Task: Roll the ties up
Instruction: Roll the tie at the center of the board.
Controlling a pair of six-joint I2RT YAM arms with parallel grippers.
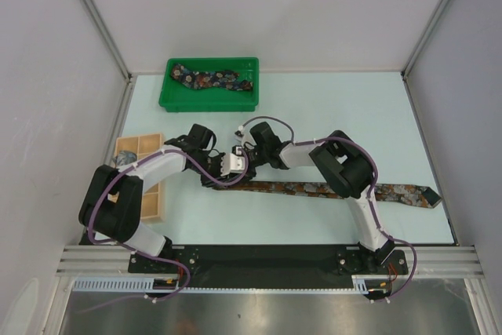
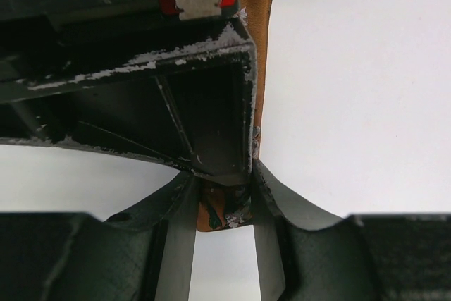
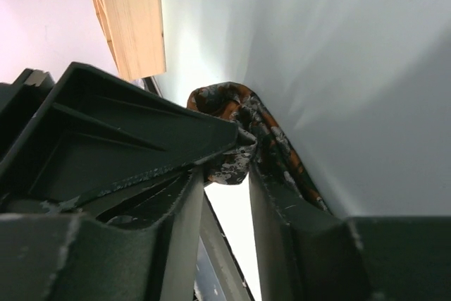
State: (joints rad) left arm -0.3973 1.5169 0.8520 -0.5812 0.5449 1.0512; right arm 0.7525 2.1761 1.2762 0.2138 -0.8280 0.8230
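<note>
We note the left gripper (image 2: 223, 199) part open around the long rust-brown printed fabric necktie (image 1: 298, 187). The right gripper (image 3: 229, 163) straddles its rolled end, jaws narrowly parted. We cannot tell if it grips.

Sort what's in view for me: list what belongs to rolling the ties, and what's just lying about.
Belongs to the job:
- rust-brown tie, stretched out, its left end curled up
- dark patterned tie, lying in the tray

Just lying about:
- green tray
- wooden compartment box
</note>
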